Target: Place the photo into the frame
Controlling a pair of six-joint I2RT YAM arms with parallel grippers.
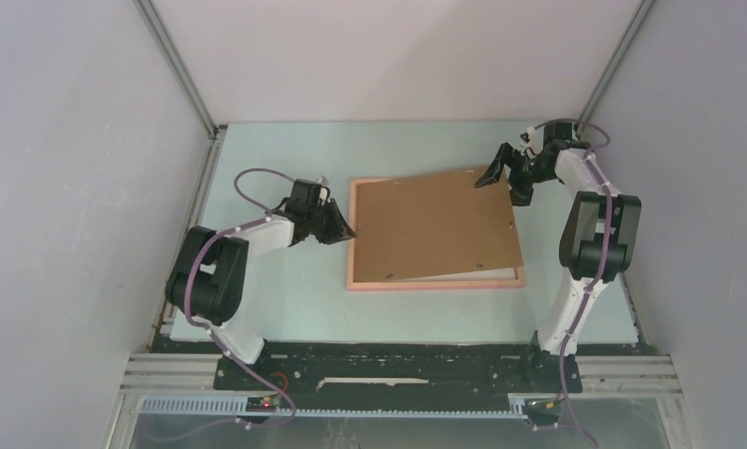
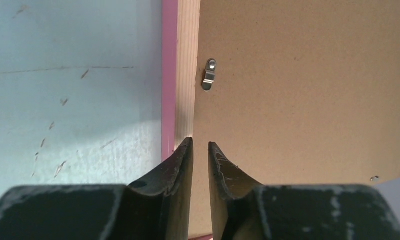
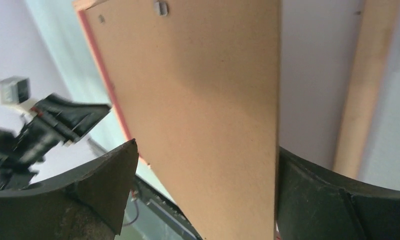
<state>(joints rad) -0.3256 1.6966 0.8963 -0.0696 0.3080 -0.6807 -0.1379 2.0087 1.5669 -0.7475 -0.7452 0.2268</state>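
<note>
The salmon-pink frame [image 1: 435, 283] lies face down in the middle of the table. On it lies a brown cardboard sheet [image 1: 435, 224], skewed, with its far right corner raised. A white strip of the photo [image 1: 463, 274] shows under the sheet's near edge; its picture side is hidden. My left gripper [image 1: 349, 229] sits at the frame's left rail [image 2: 186, 75]. Its jaws [image 2: 200, 146] stand a narrow gap apart, holding nothing. My right gripper [image 1: 505, 182] is wide open at the raised corner. The cardboard [image 3: 203, 100] passes between its jaws [image 3: 208, 146], its edge against the right finger [image 3: 308, 190].
A small metal clip [image 2: 208, 74] lies on the cardboard's left edge. The pale green table [image 1: 285, 281] is boxed in by grey walls on three sides. A black base rail [image 1: 397, 365] runs along the near edge. The left arm [image 3: 52, 125] shows in the right wrist view.
</note>
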